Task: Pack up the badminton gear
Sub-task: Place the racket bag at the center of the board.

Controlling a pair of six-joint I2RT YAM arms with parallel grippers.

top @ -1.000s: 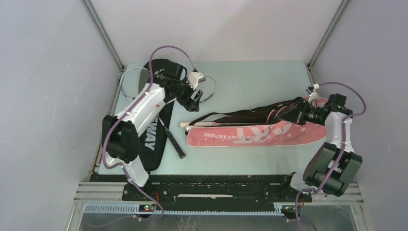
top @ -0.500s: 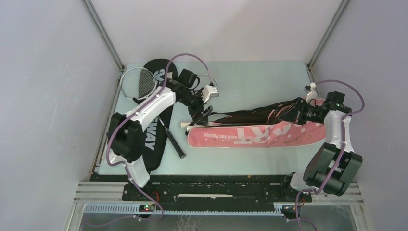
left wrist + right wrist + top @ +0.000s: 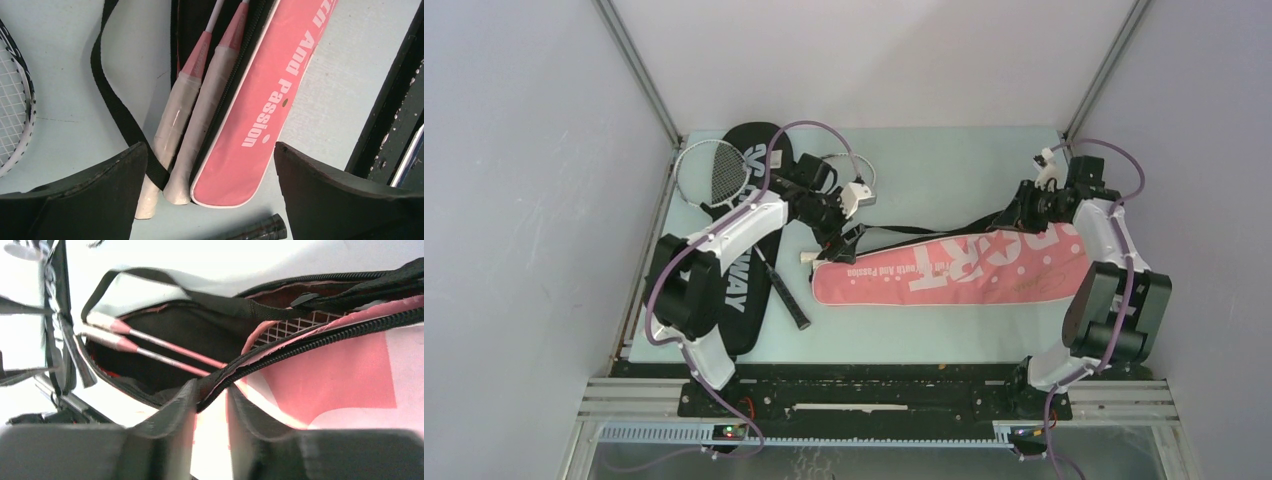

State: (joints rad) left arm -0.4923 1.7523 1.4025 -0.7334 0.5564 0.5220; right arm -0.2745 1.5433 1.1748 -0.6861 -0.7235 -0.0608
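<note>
Pink cover point(image 3: 944, 268), marked "And Passion", lies mid-table, racket handles point(image 3: 186, 125) at its 9 o'clock end under the left gripper point(image 3: 210, 165), fingers spread. The right gripper point(image 3: 210, 396) is releasing its zipper edge at 3 o'clock. The left arm point(image 3: 734, 225) overlaps the black cover point(image 3: 736, 295), "WAY" legible

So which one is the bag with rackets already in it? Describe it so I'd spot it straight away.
On the pale green table, look across the middle toward the right side: the pink racket cover lies there, long and flat. Two taped racket handles stick out of its left end. What sets it apart is the bright pink with white lettering; the black cover sits at the far left.
</note>
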